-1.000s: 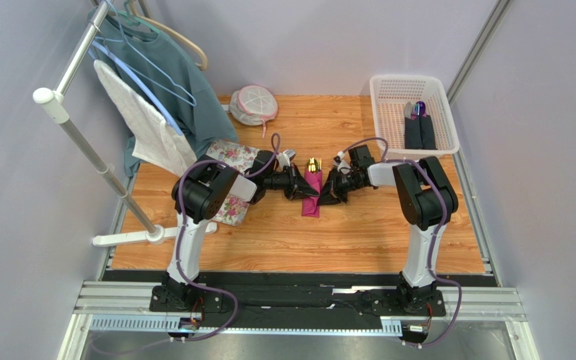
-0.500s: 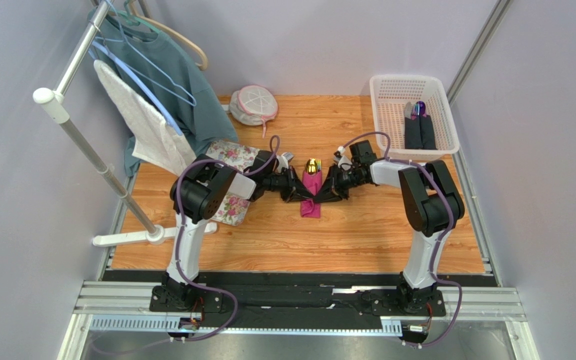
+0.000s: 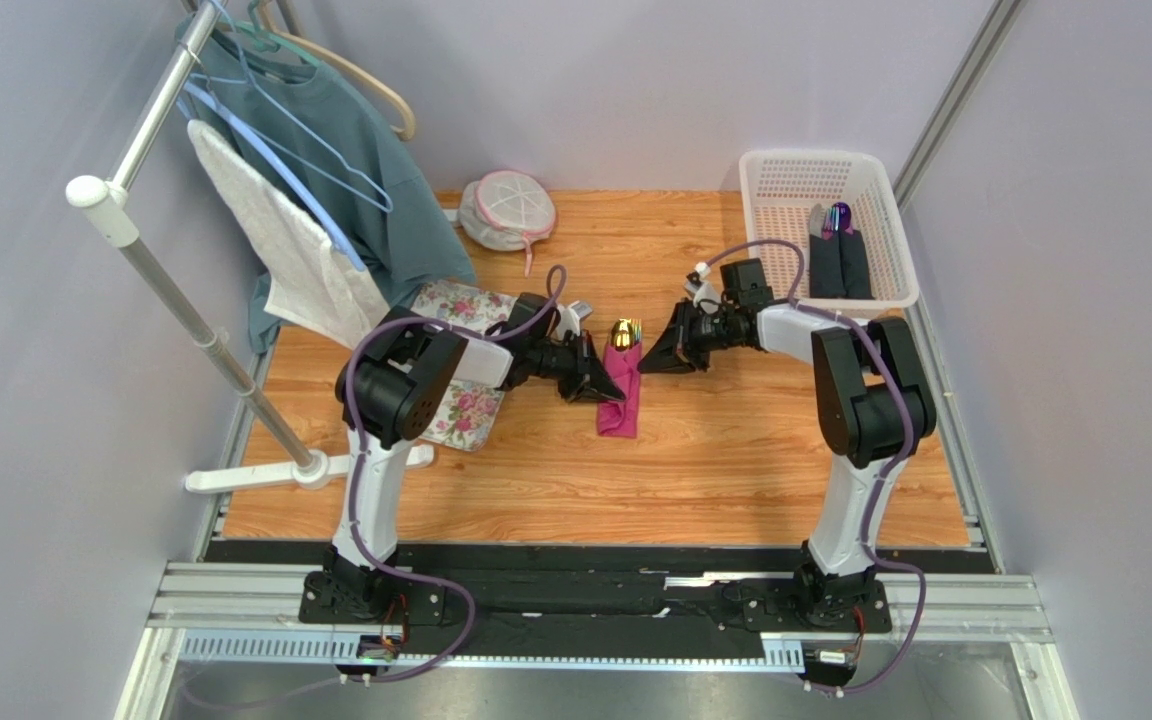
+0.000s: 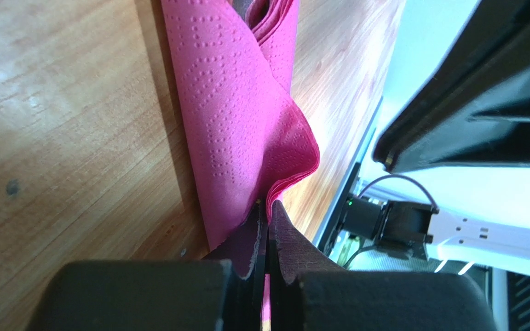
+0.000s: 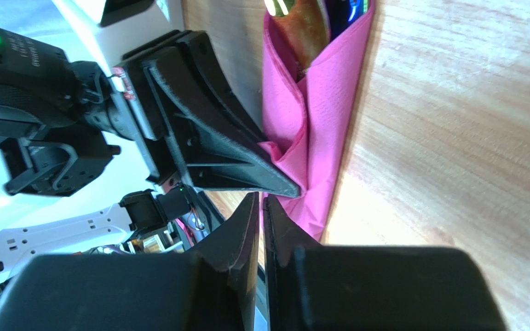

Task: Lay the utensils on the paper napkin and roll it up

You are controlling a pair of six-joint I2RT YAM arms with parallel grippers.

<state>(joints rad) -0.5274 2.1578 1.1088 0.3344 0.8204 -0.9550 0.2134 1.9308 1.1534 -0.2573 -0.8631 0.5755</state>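
And the left pincer (image 4: 268,210) pinches the edge of the folded paper napkin (image 4: 237,103), seemingly to hold the wrap shut around the gold utensils (image 5: 301,27), while the right pincer (image 5: 261,201) hovers just beside it, pressed together and empty

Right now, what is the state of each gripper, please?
Left gripper: closed, pinching the edge of the thin magenta-pink paper napkin.
Right gripper: closed, holding nothing.

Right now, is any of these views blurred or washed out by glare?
Top external: sharp and evenly lit. Left wrist: paper napkin crisp, left gripper soft up close, right side blown white. Right wrist: right gripper blurred up close, table slightly glary.
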